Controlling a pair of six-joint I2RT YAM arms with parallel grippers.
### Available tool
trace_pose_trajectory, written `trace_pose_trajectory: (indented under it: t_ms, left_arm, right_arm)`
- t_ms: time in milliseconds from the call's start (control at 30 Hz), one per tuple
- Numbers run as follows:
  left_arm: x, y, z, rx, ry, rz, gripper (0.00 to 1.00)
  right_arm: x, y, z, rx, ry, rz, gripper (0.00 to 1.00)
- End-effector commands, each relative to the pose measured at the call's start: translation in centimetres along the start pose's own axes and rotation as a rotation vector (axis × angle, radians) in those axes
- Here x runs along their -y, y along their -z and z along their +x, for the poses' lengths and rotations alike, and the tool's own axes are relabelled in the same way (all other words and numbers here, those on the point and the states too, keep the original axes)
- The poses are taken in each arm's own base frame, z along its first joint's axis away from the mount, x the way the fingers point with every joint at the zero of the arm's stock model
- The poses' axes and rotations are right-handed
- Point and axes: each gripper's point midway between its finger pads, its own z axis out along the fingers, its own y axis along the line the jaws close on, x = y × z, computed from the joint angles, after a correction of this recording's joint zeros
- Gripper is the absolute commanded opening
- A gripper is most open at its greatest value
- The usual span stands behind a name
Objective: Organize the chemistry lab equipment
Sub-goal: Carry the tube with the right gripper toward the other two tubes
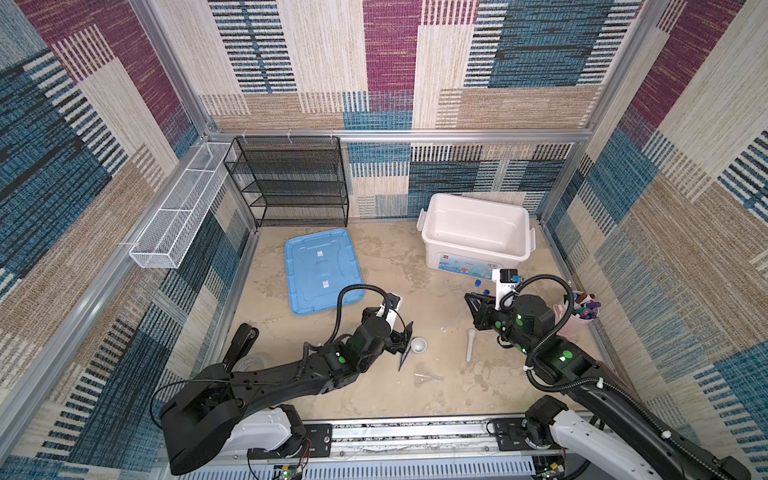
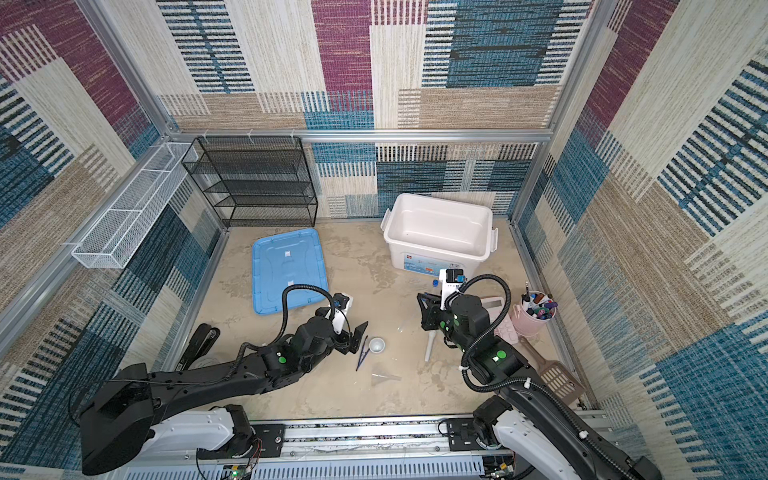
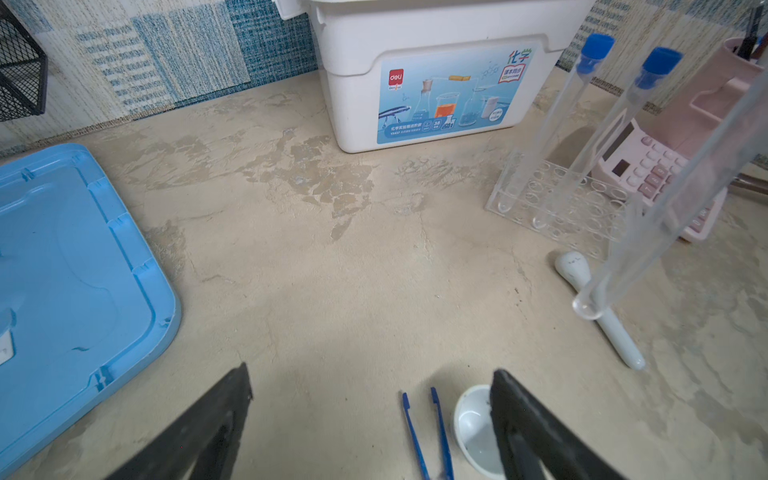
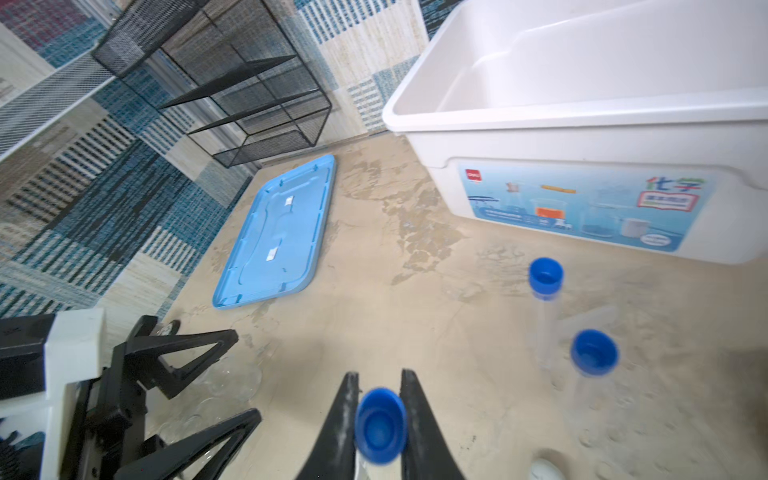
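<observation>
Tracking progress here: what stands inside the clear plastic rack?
Two blue-capped test tubes stand in the clear rack; its other visible holes look empty. The right gripper holds a third tube, which hides the holes behind it.

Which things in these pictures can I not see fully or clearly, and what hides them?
Clear plastic rack: in both top views mostly under the right arm.
Held test tube: right wrist view shows little beyond its cap; the bottom edge cuts the body.
Tweezers: left wrist view, cut by the bottom edge.
Glassware: right wrist view, blurred, partly behind the left jaws; flask or beaker, cannot tell.
</observation>
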Motion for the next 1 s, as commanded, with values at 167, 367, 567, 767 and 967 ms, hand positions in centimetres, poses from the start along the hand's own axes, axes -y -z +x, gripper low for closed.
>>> trace_pose_trajectory:
  t_ms: [167, 367, 567, 767, 967]
  left_arm:
    - [-0.3, -0.2, 0.0, -0.005, 0.017, -0.022, 0.92]
    - [-0.4, -0.3, 0.2, -0.010, 0.011, -0.027, 0.93]
    - [-0.3, -0.5, 0.3, -0.015, 0.008, -0.025, 0.93]
    - [-0.4, -0.5, 0.6, -0.024, 0.002, -0.032, 0.93]
    - [-0.7, -0.4, 0.9, -0.030, 0.006, -0.043, 0.93]
  right_arm:
    - [4.2, 1.6, -1.1, 0.049, 0.003, 0.254, 0.09]
    - [6.1, 2.2, -0.9, 0.042, 0.008, 0.372, 0.09]
    - [7.5, 3.1, -1.2, 0.081, 0.009, 0.480, 0.07]
    - [8.4, 3.0, -1.5, 0.124, 0.057, 0.556, 0.07]
    - [8.7, 2.3, -1.9, 0.174, 0.094, 0.585, 0.06]
